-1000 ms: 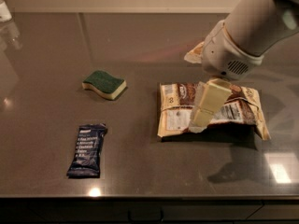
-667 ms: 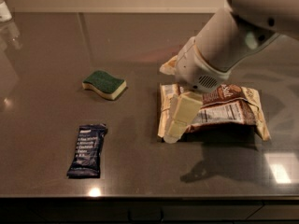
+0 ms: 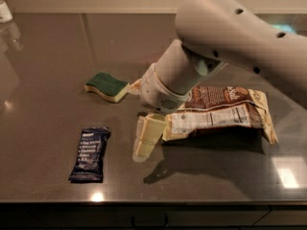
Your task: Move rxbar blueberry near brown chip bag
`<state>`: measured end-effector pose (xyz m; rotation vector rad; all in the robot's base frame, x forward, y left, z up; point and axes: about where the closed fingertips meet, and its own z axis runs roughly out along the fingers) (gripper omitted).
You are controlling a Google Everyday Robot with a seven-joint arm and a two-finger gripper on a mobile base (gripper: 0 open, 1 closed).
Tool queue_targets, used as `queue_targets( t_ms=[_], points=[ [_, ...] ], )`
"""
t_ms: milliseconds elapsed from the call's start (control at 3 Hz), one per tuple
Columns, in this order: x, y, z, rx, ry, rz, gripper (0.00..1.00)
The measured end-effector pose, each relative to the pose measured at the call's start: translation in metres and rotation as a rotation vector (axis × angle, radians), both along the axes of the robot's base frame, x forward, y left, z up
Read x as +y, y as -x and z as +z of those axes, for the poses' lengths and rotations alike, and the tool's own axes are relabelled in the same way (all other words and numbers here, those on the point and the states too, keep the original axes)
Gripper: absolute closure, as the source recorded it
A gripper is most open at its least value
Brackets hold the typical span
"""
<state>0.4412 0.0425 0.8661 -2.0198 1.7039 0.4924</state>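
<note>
The rxbar blueberry (image 3: 89, 154) lies flat on the dark table (image 3: 48, 47) near its front edge, text side up. The gripper (image 3: 146, 140) hangs low to the right of the bar, clearly apart from it, at the left end of the brown chip bag (image 3: 225, 111). The gripper is spread open. The bag lies on its side further right, label panel up. A green-topped sponge (image 3: 107, 85) sits behind the bar, left of the arm (image 3: 225, 37).
</note>
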Motion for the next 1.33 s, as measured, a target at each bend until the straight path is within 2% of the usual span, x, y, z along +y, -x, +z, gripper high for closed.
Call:
queue_targets(
  t_ms=[333,667,1333],
  points=[
    [0.033,0.007,-0.017,0.03,-0.01,0.074,0.0],
    [0.057,0.012,-0.029,0.049,-0.011,0.13,0.0],
    [0.085,0.019,-0.043,0.077,-0.002,0.198,0.0]
  ],
)
